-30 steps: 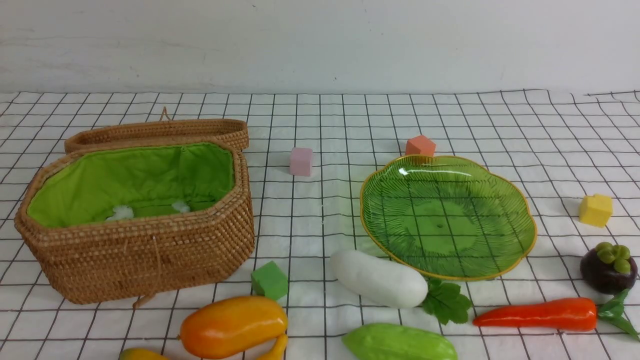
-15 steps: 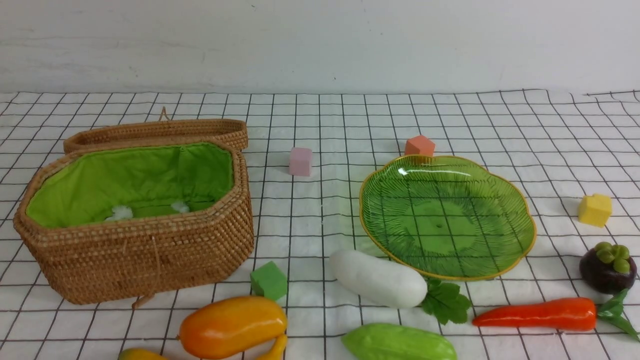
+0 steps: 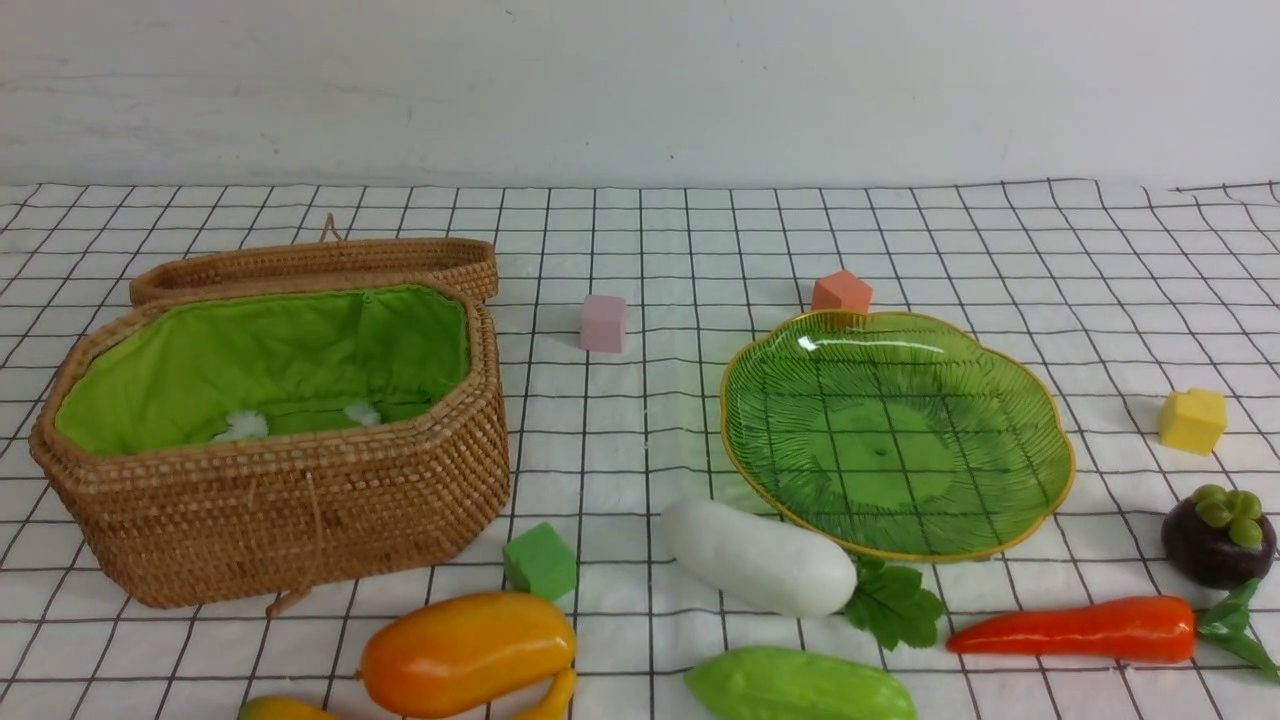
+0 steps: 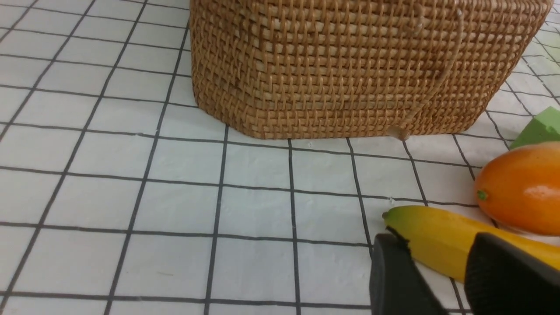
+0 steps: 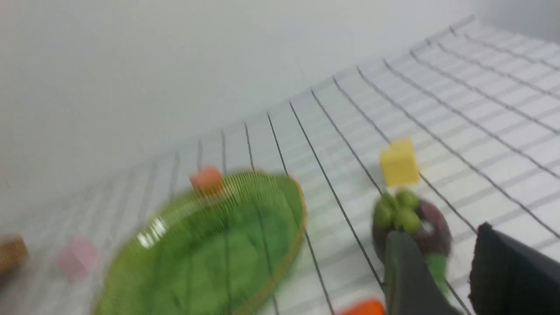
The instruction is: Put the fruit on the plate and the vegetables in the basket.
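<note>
From the front, the basket (image 3: 270,520) is standing open on the left side of the table (image 3: 640,250), and the plate (image 3: 890,440) is sitting to the right. The radish (image 3: 755,555) is lying just beside the plate's near rim, the gourd (image 3: 800,685) nearer the camera, and the carrot (image 3: 1075,628) and mangosteen (image 3: 1215,545) further right. The mango (image 3: 465,650) and banana (image 3: 550,700) are lying together in front of the basket.

At the left wrist, the left claw (image 4: 431,245) is hovering spread, pinching nothing, with the banana's end showing between its fingers.

At the right wrist, blurred, the right claw (image 5: 437,236) is hanging spread near the mangosteen, gripping nothing.
</note>
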Controlling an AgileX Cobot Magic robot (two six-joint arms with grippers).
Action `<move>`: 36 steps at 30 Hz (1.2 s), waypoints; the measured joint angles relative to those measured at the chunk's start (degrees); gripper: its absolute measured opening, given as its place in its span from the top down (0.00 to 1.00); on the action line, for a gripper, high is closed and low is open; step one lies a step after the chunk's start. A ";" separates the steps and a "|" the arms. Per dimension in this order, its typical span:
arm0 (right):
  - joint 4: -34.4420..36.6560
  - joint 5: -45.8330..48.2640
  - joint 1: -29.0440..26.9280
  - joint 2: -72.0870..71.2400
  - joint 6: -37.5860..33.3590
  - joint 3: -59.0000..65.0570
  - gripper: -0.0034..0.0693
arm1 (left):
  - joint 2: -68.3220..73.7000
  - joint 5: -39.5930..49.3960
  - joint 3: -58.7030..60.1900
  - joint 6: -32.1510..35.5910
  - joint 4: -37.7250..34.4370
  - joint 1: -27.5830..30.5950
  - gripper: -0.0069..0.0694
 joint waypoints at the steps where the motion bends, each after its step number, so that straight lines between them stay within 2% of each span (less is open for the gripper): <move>1: 0.36 -0.62 0.00 0.00 0.17 0.00 0.62 | 0.00 0.00 0.00 0.00 0.00 0.00 0.60; 2: 2.84 -5.35 0.00 0.00 1.14 0.00 0.62 | 0.00 0.00 0.00 0.00 0.00 0.00 0.60; 6: 7.04 -14.51 0.00 0.00 3.54 0.00 0.62 | 0.00 0.00 0.00 0.00 0.00 0.00 0.60; 11: 5.51 -13.90 0.00 0.44 5.82 -5.25 0.62 | 0.00 0.00 0.00 0.00 0.00 1.24 0.60; 16: -4.83 -4.65 0.00 12.15 6.88 -25.26 0.62 | 0.00 0.00 0.00 0.00 0.00 6.26 0.60; 17: -5.28 -4.65 0.00 12.77 6.88 -25.26 0.62 | 0.00 0.00 0.00 0.00 0.00 6.38 0.60; 21: -17.18 6.68 0.00 26.83 5.52 -42.63 0.62 | 0.00 0.00 0.00 0.00 0.00 7.02 0.60; 23: -21.00 10.95 0.00 32.13 3.90 -45.86 0.62 | 0.00 0.00 0.00 0.00 0.00 7.02 0.60; 29: -22.20 22.39 1.52 43.81 -2.31 -47.38 0.62 | 0.00 0.00 0.00 0.00 0.00 7.02 0.60; 32: -17.48 34.90 5.87 53.43 -8.24 -49.14 0.62 | 0.00 0.00 0.00 0.00 0.00 7.02 0.60; 36: -13.46 41.68 8.73 63.19 -10.18 -53.85 0.61 | 0.00 0.00 0.00 0.00 0.00 7.02 0.60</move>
